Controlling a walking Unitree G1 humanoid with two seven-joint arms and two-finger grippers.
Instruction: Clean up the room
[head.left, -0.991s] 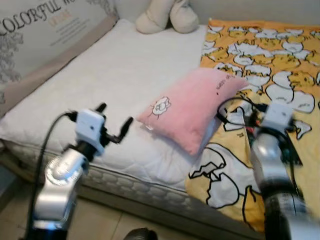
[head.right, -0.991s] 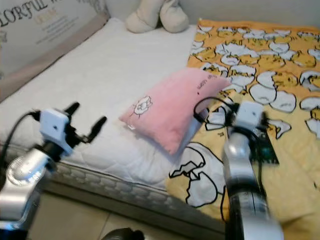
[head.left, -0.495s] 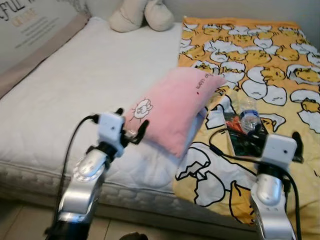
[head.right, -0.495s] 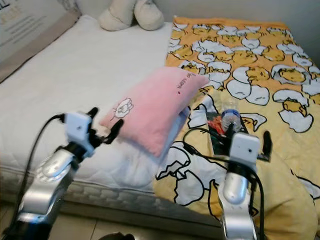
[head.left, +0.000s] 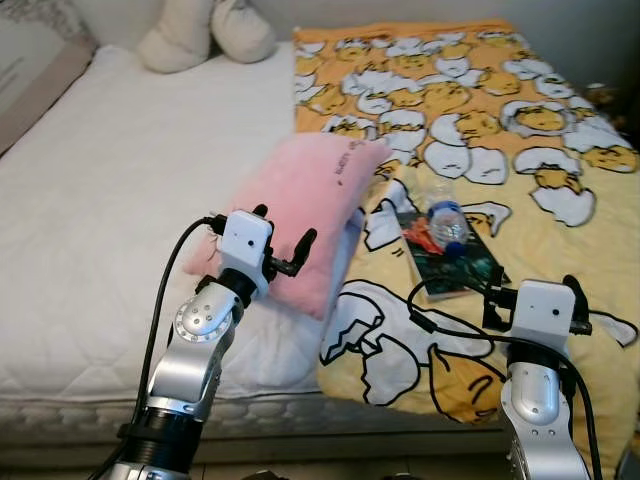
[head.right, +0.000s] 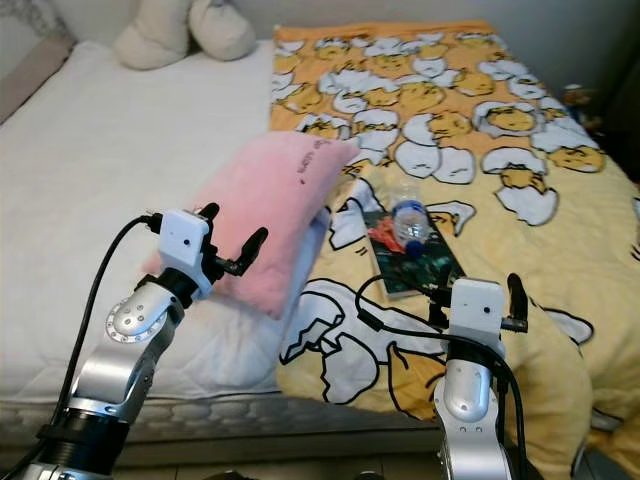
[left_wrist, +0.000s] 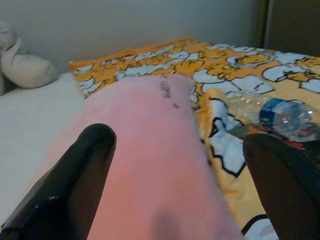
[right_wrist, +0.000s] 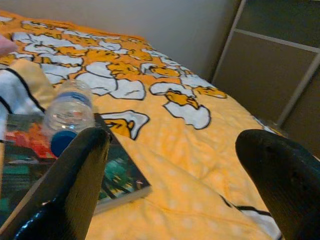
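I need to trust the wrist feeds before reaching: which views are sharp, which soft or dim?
Both eye views: evenly lit, sharp on the pink pillow and bottle. Left wrist view: dim, and the left pincer fingers blur up close. Right wrist view: the book reads soft, and the right pincer fingers blur.

Bed (head.left: 90, 200) carries pink pillow (head.left: 300, 215), yellow blanket (head.left: 480, 130), plush toy (head.left: 205, 30)

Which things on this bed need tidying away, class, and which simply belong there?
To tidy: pink pillow, lying askew; plastic bottle; book under it.

Belonging there: yellow blanket, white mattress, cream plush toy.
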